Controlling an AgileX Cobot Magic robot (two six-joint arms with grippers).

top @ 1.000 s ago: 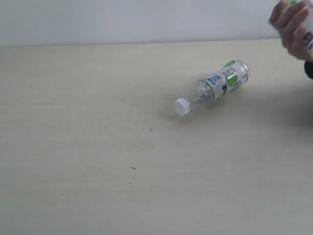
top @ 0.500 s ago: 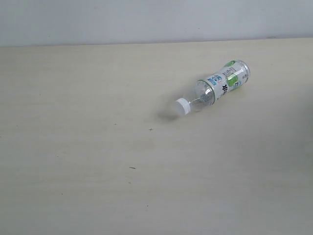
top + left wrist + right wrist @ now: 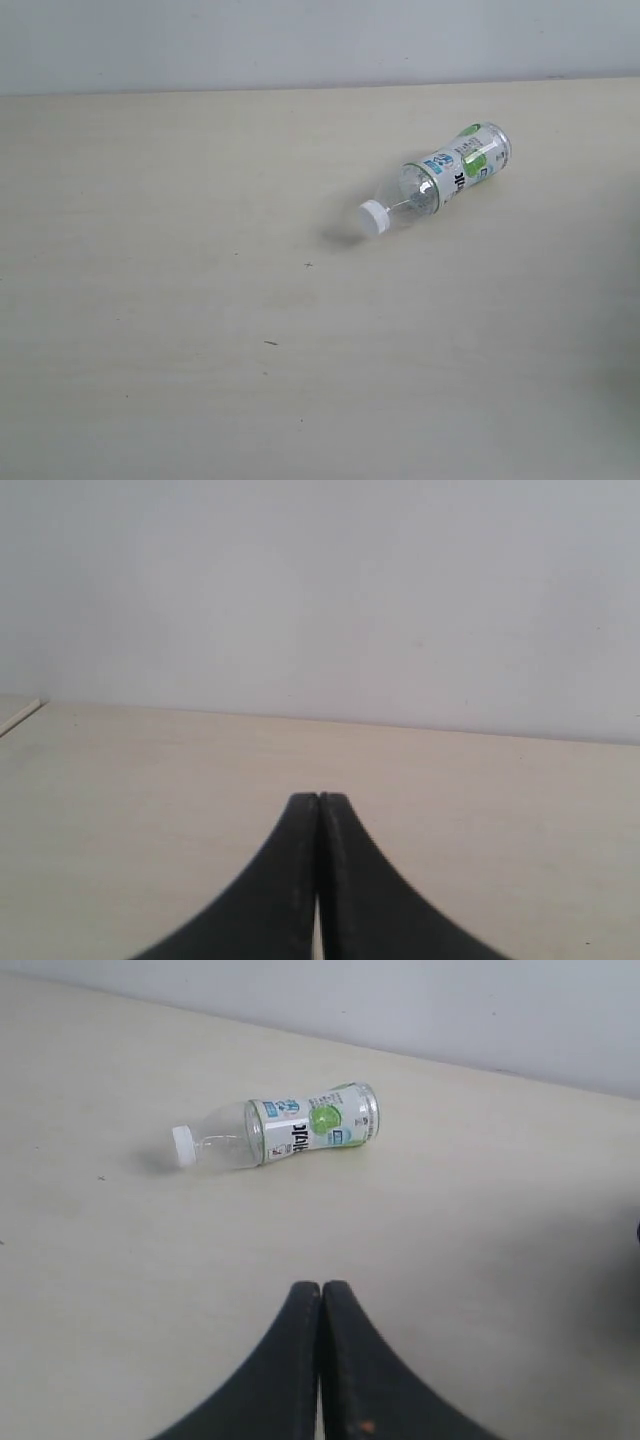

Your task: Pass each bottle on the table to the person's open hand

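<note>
One clear bottle (image 3: 440, 180) with a white cap and a green-blue label lies on its side on the beige table (image 3: 200, 300), cap toward the left; it also shows in the right wrist view as the bottle (image 3: 280, 1132). The other bottles and the person's open hand are out of view. My right gripper (image 3: 321, 1286) is shut with nothing in it, some way short of the bottle. My left gripper (image 3: 318, 797) is shut and empty over bare tabletop. Neither gripper appears in the exterior view.
A pale wall (image 3: 300, 40) runs along the table's far edge. A few tiny dark specks (image 3: 270, 343) mark the tabletop. A dark shape (image 3: 636, 1235) sits at the edge of the right wrist view.
A second ago a hand holding a bottle was at the upper right; it left the view by half a second ago. The lying bottle has not moved.
</note>
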